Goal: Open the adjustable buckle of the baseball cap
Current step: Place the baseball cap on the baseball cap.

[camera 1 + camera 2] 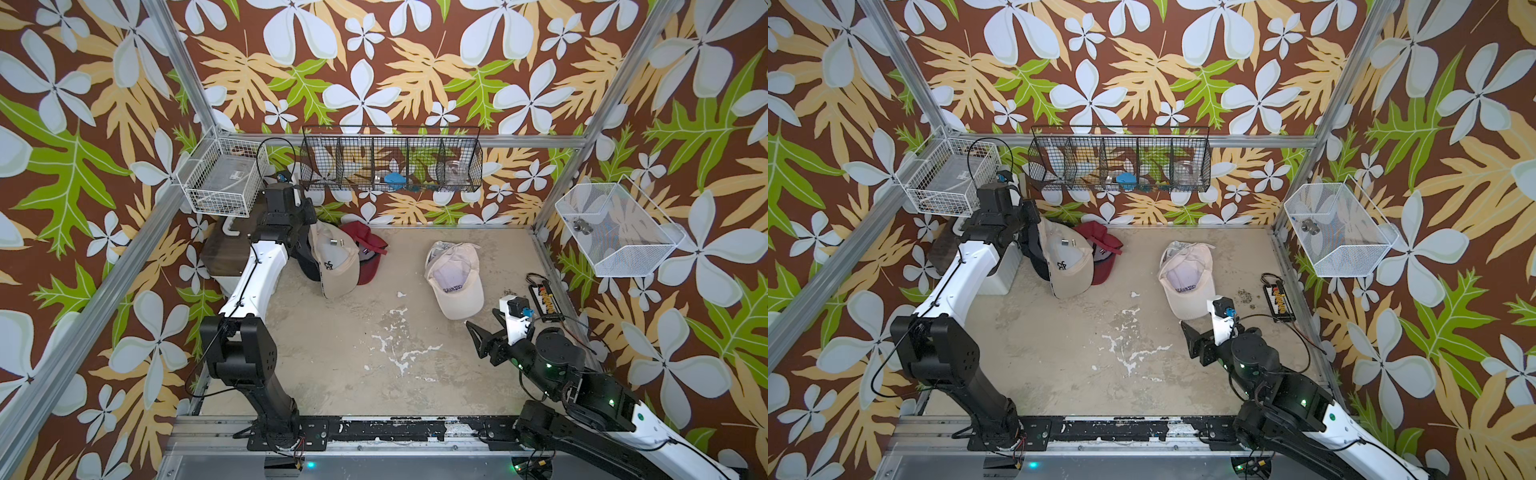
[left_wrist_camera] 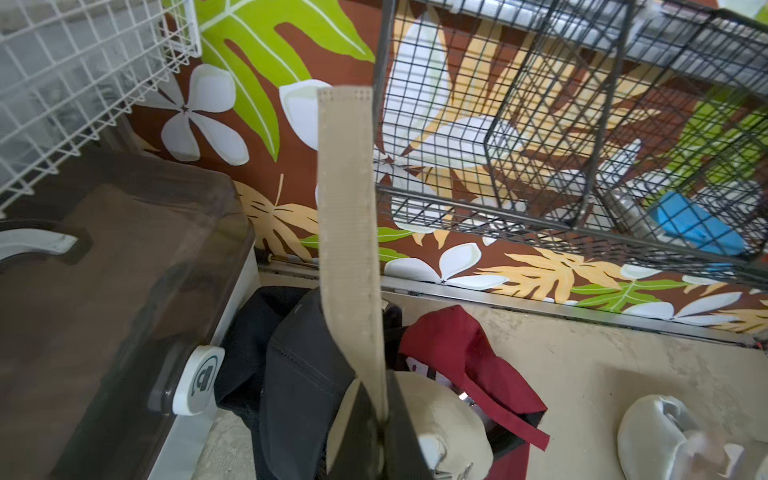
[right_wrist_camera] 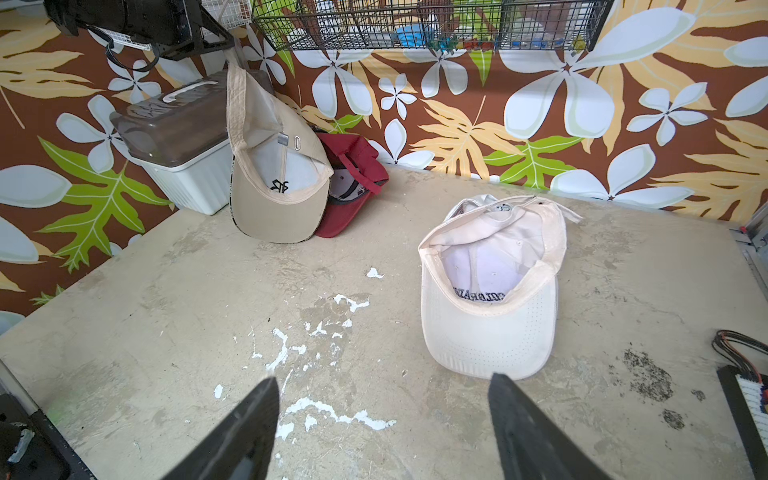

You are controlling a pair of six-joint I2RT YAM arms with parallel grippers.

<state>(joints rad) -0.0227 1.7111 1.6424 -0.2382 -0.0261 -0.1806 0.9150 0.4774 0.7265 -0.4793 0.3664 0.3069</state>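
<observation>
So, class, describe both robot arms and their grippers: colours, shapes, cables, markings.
The left arm and right arm have white link shells, bulky black joints and thin black cables. Green lights dot the right arm's joints. The left gripper and right gripper have black tapering fingers.

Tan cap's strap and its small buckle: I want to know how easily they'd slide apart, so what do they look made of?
The strap looks like woven fabric webbing, probably cotton, with a matte finish: a fine weave and rows of stitch holes along its edges are visible. The buckle looks like metal with a dull silver finish, judging by its grey sheen, though it is too small to be sure.
</observation>
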